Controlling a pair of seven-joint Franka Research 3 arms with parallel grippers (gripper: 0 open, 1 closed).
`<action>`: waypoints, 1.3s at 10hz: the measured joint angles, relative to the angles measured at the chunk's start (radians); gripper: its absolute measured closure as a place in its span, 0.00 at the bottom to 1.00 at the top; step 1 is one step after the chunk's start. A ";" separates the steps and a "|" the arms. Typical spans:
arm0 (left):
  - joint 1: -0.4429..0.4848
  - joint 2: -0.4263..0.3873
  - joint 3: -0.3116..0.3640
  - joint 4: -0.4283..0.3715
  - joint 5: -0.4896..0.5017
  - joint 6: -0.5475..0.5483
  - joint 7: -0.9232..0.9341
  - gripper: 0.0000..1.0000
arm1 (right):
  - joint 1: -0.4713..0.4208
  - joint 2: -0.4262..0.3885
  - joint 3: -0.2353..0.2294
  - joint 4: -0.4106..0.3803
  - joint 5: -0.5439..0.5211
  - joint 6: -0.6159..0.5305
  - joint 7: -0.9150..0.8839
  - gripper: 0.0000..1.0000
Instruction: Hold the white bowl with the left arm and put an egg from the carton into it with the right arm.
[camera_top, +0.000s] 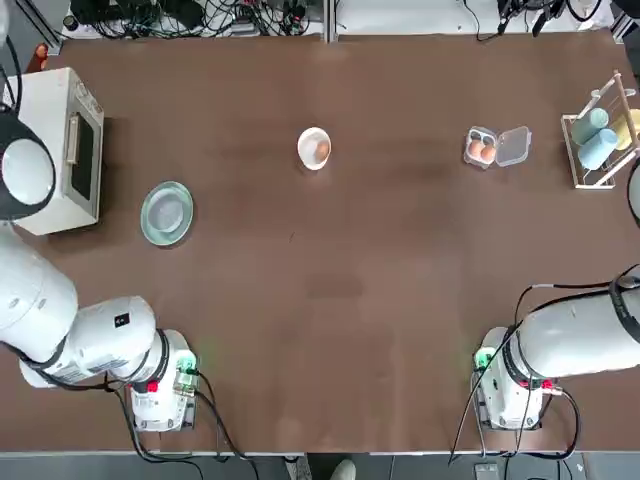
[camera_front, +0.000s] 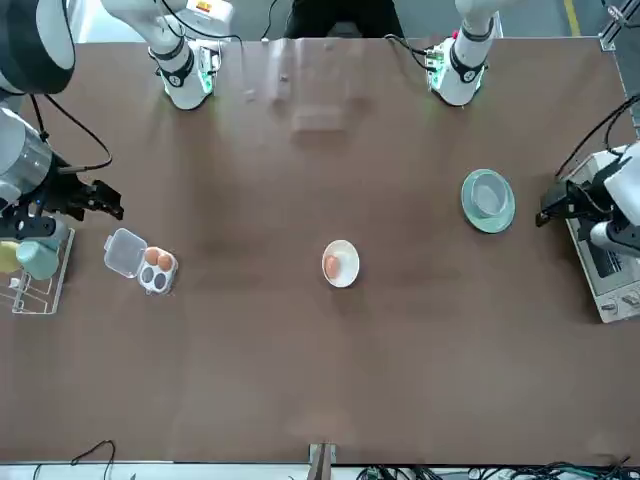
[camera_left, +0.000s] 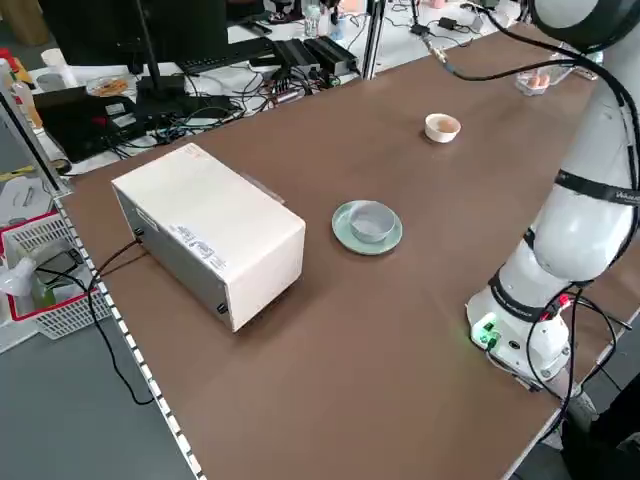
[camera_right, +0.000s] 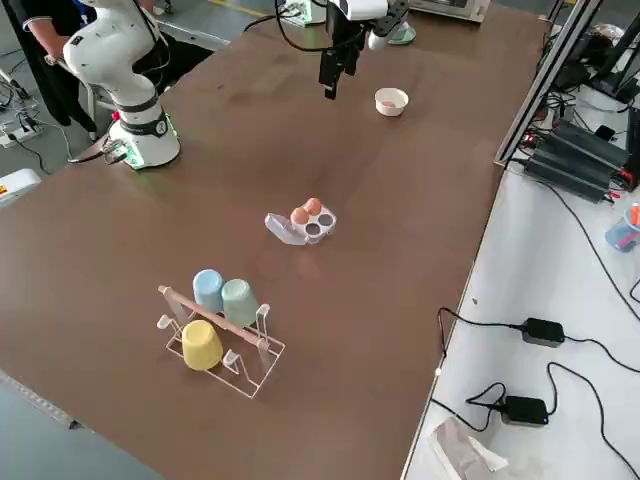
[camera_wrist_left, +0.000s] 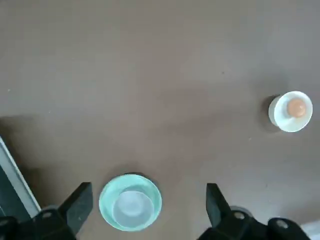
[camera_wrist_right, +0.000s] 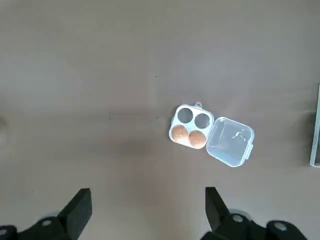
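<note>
The egg is resting inside the white bowl, its underside hidden; both grippers, left and right, are hovering wide open, gripping nothing.

The top camera looks straight down on the counter; the front one faces the arms' bases across it; both share the bowl.
</note>
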 joint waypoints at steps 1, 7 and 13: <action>-0.066 -0.015 0.045 0.000 0.000 -0.019 -0.057 0.00 | 0.001 0.000 0.001 0.004 0.000 0.002 0.000 0.00; -0.203 -0.040 0.187 0.000 0.000 -0.037 -0.087 0.00 | 0.006 0.000 0.003 0.022 0.000 0.004 0.030 0.00; -0.213 -0.024 0.187 -0.012 0.000 0.055 -0.158 0.00 | 0.006 0.000 0.003 0.022 0.000 0.005 0.032 0.00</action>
